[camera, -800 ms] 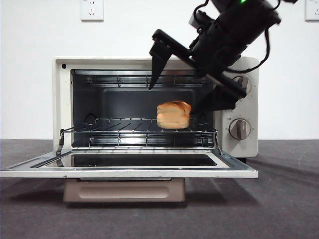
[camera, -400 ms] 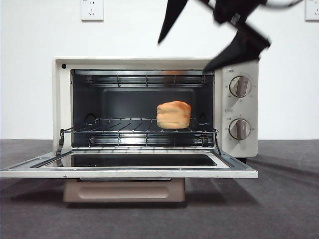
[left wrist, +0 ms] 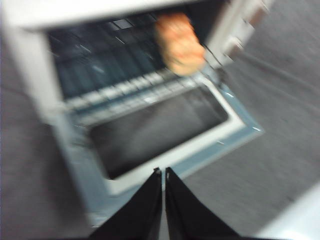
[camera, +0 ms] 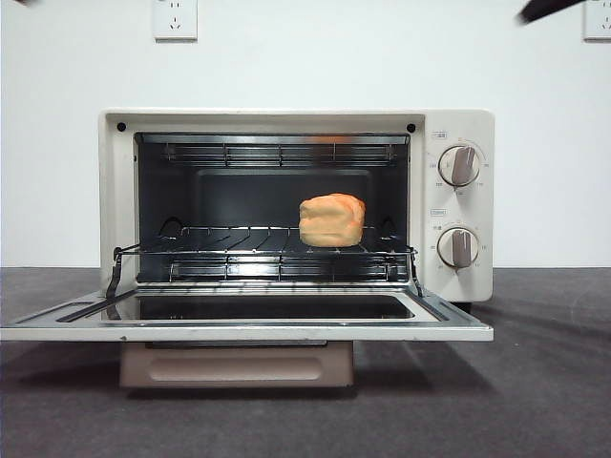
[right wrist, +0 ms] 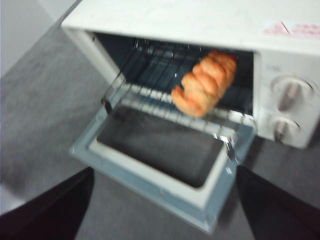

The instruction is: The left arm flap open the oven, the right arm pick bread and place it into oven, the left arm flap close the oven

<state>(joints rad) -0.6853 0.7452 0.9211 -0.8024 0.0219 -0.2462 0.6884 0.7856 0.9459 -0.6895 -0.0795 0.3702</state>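
Observation:
The cream-white oven [camera: 458, 129] stands with its door [camera: 248, 329] flapped down flat. On the right part of the wire rack inside rests the golden-brown bread [camera: 331, 220], with nothing touching it. My right gripper [right wrist: 165, 169] hangs open and empty, high in front of the oven, looking down at the bread [right wrist: 205, 82]; the front view shows only a black tip [camera: 549, 8] at the top right corner. My left gripper [left wrist: 163, 172] is shut and empty, above the front edge of the open door [left wrist: 150, 130]. That view is blurred, and in it the bread [left wrist: 180, 42] shows on the rack.
Two beige knobs [camera: 459, 165] [camera: 457, 247] sit on the oven's right panel. The beige bar handle [camera: 237, 365] hangs under the lowered door. Dark table surface [camera: 544, 382] spreads around the oven, and a white wall with a socket [camera: 176, 17] stands behind it.
The right arm has risen away from the oven mouth and out through the top right of the front view. The bread stays on the rack and the door stays down.

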